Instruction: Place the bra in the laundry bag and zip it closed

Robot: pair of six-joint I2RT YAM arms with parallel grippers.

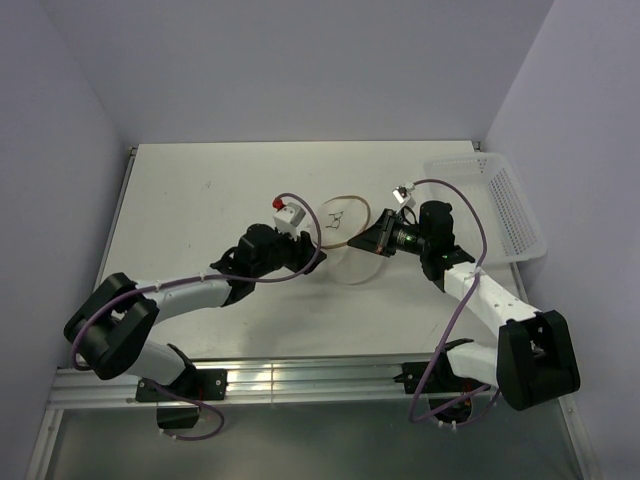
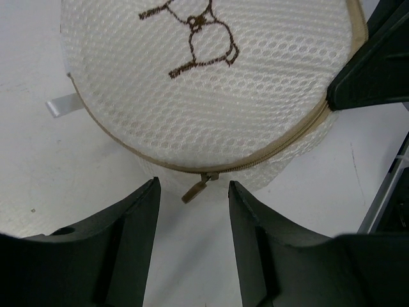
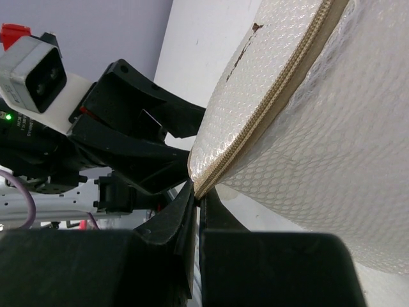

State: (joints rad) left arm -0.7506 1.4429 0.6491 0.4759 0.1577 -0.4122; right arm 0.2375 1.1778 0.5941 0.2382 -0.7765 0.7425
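The laundry bag (image 1: 345, 238) lies mid-table, a round white mesh drum with a tan rim and a brown bra symbol on top (image 2: 198, 38). Its tan zipper pull (image 2: 193, 190) hangs at the near rim, just beyond the tips of my left gripper (image 2: 193, 184). That gripper is open, and neither finger touches the pull. My right gripper (image 3: 199, 190) is shut on the bag's zip rim (image 3: 268, 109) at the bag's right side (image 1: 372, 240). One of its black fingers (image 2: 370, 70) shows in the left wrist view. The bra is hidden.
A white perforated plastic basket (image 1: 495, 205) stands at the table's back right, by the wall. The left arm's wrist and camera (image 3: 38, 70) sit close across the bag from the right gripper. Bare tabletop (image 1: 200, 200) lies to the left of the bag.
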